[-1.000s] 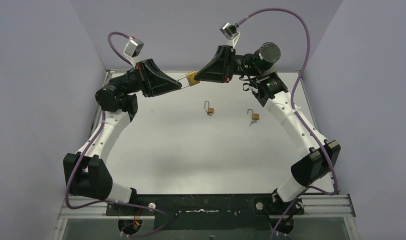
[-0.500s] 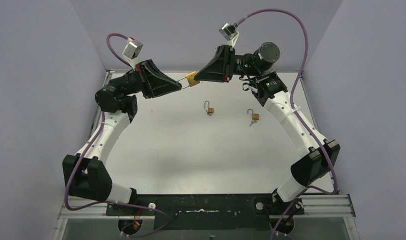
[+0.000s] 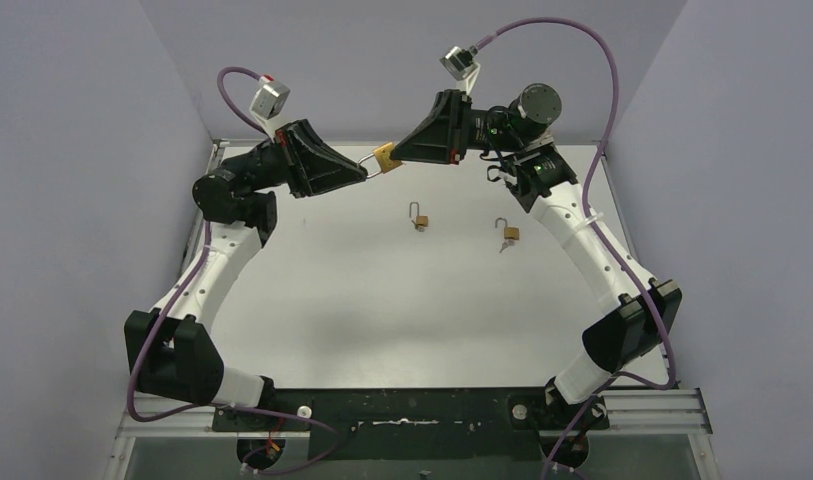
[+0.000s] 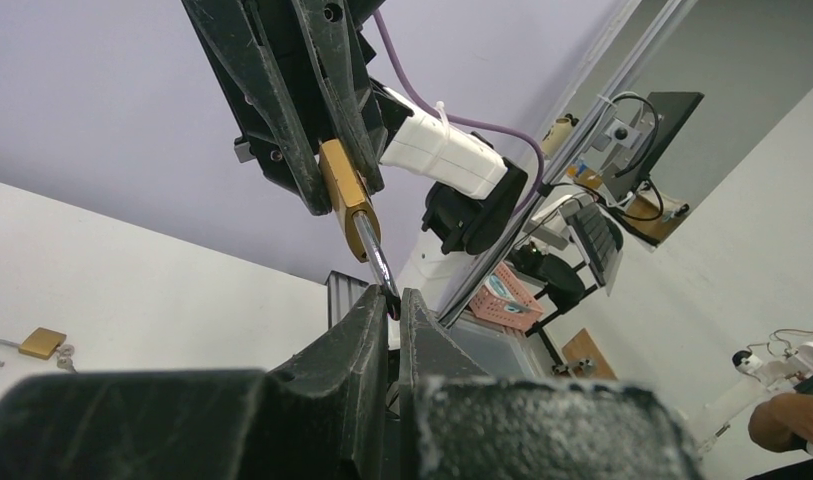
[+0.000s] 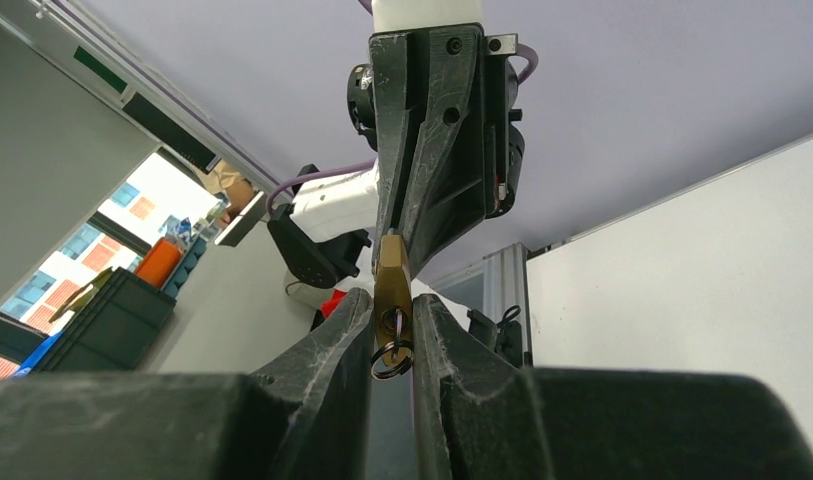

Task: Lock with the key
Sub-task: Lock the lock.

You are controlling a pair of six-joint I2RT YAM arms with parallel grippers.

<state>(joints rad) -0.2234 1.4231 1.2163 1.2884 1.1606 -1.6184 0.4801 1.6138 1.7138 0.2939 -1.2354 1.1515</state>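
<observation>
A brass padlock (image 3: 384, 157) is held in the air between both grippers, above the far middle of the table. My left gripper (image 3: 363, 167) is shut on its silver shackle (image 4: 376, 262); the brass body (image 4: 342, 190) shows beyond the fingertips in the left wrist view. My right gripper (image 3: 395, 153) is shut on the padlock body (image 5: 390, 283). A key with a ring (image 5: 391, 352) sits in the lock's end between the right fingers.
Two more small brass padlocks with open shackles lie on the white table (image 3: 382, 290): one at the middle (image 3: 419, 218), one to its right with a key (image 3: 507, 236). One of them shows in the left wrist view (image 4: 27, 345). Purple walls enclose the table.
The left gripper has shifted slightly; the padlock stays held between both grippers at about the same spot.
</observation>
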